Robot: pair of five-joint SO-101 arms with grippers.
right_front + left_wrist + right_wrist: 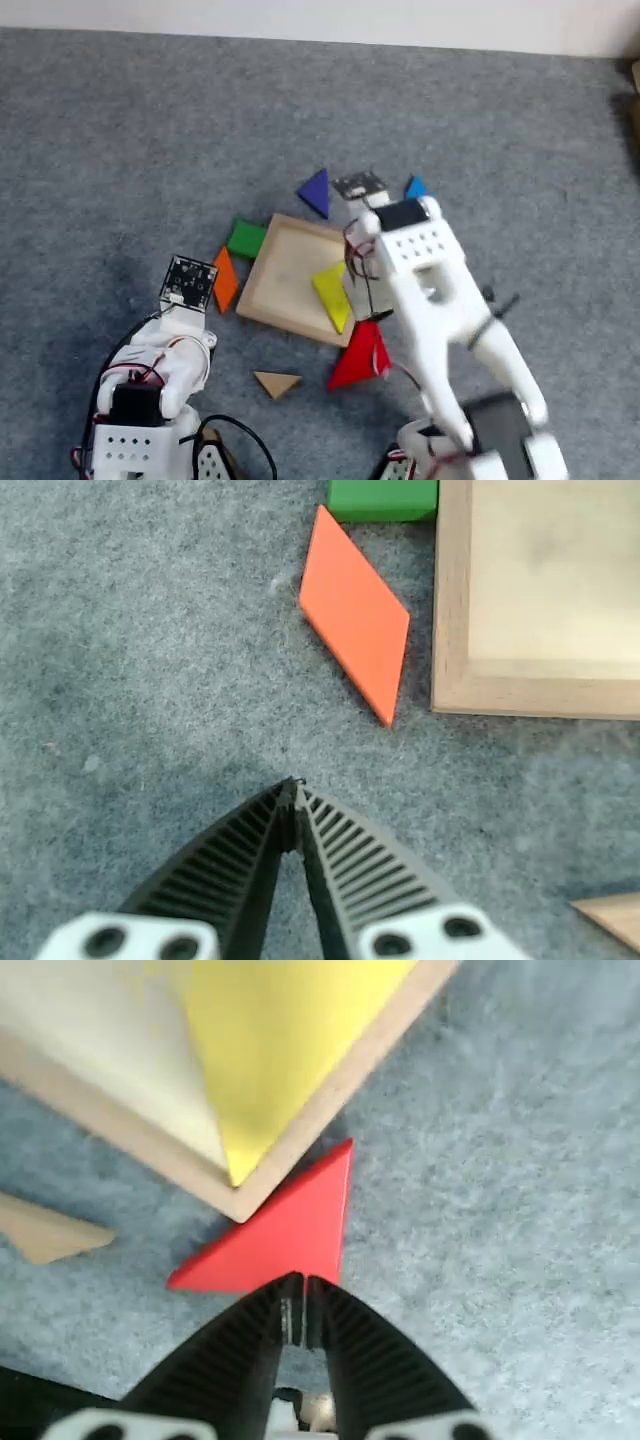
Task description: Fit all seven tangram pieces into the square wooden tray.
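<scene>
The square wooden tray lies mid-table with a yellow triangle in its right part. A red triangle lies just outside the tray's corner. My right gripper is shut, its tips at that triangle's edge and nothing clamped between them. My left gripper is shut over bare carpet, a little short of the orange parallelogram. A green square sits beyond the parallelogram, against the tray. In the high view, a dark blue triangle and a small blue piece lie behind the tray.
A wood-coloured triangle lies on the grey carpet in front of the tray, between the two arm bases. The right arm reaches over the tray's right side. Open carpet stretches to the far left and far right.
</scene>
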